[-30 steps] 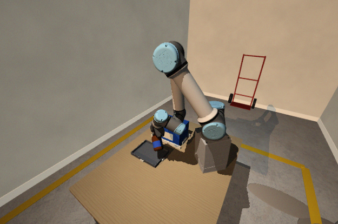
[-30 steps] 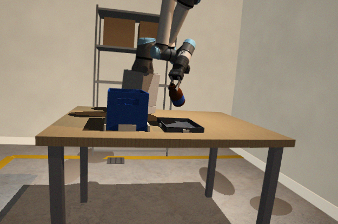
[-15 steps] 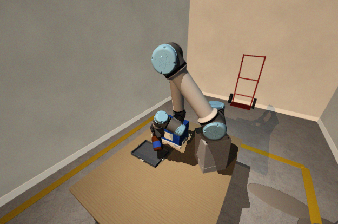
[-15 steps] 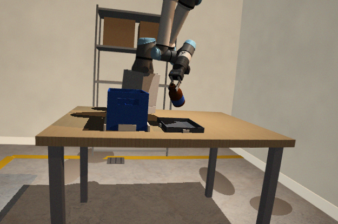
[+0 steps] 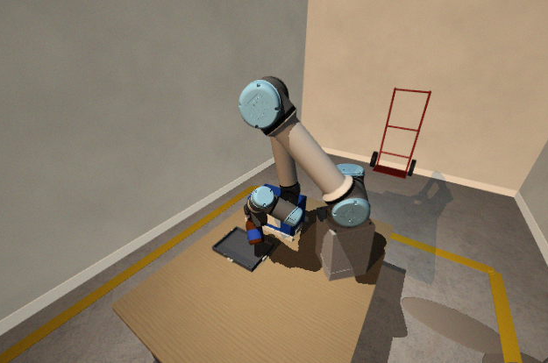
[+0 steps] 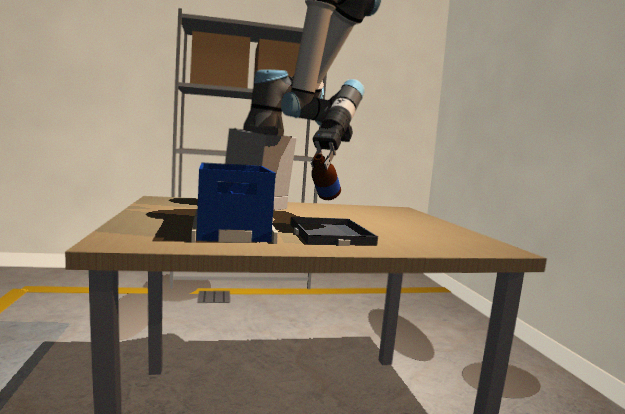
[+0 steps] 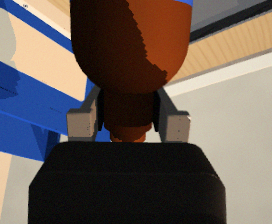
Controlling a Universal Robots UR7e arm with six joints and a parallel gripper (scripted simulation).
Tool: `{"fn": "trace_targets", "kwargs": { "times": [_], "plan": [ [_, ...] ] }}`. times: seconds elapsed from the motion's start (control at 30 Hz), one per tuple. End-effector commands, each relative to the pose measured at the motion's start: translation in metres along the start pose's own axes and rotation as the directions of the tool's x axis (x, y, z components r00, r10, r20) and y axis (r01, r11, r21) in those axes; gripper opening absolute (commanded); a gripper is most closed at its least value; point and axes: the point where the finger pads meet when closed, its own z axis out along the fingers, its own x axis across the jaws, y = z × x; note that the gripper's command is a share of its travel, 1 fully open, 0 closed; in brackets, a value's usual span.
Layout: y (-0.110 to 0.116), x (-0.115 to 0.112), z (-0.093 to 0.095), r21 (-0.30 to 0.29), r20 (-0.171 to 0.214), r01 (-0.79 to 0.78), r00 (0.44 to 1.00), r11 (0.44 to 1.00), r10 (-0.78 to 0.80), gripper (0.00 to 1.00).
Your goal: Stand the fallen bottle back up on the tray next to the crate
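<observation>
Top view: wooden table (image 5: 229, 307); black tray (image 5: 235, 247) lying loose on it, just beside the blue crate (image 5: 301, 206), which the arm's wrist largely covers; gripper (image 5: 250, 223) hanging over the tray's crate-side edge, carrying a brown bottle (image 5: 253, 233) with a blue band; red hand truck (image 5: 402, 131) against the far wall, well apart from the work. Exterior view: bottle (image 6: 326, 179) held in the air above the tray (image 6: 337, 232), clear of its floor, neck up and base down, tilted somewhat with the base swung toward the right; gripper (image 6: 326, 150) closed on the neck; crate (image 6: 235, 202) upright to the left of the tray, near it but apart; shelf rack (image 6: 180, 100) behind the table (image 6: 431, 250). Wrist view: both fingers clamped on the narrow neck of the bottle (image 7: 130, 43), its shoulder and blue band spreading beyond them; a corner of the tray (image 7: 227, 3) and blue crate wall (image 7: 27, 116) behind. Step in hand, by judgement: carry and reorientation, the bottle lifted but not yet set down. Next move calls for squaring the bottle to vertical, lowering it until the base sits flat inside the tray rim, then parting the fingers without nudging the loose tray or the crate.
</observation>
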Motion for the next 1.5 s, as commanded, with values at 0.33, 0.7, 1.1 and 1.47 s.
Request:
{"fn": "trace_targets", "kwargs": {
  "times": [0.33,0.7,1.1,1.47],
  "plan": [
    [-0.0002,-0.0003,-0.0012,-0.064,-0.003,-0.003,1.0,0.998,0.003,0.0],
    [-0.0003,-0.0004,-0.0013,-0.069,-0.003,-0.004,1.0,0.998,0.004,0.0],
    [-0.0003,-0.0004,-0.0013,-0.069,-0.003,-0.004,1.0,0.998,0.004,0.0],
    [-0.0003,-0.0004,-0.0013,-0.069,-0.003,-0.004,1.0,0.998,0.004,0.0]
  ]
}}
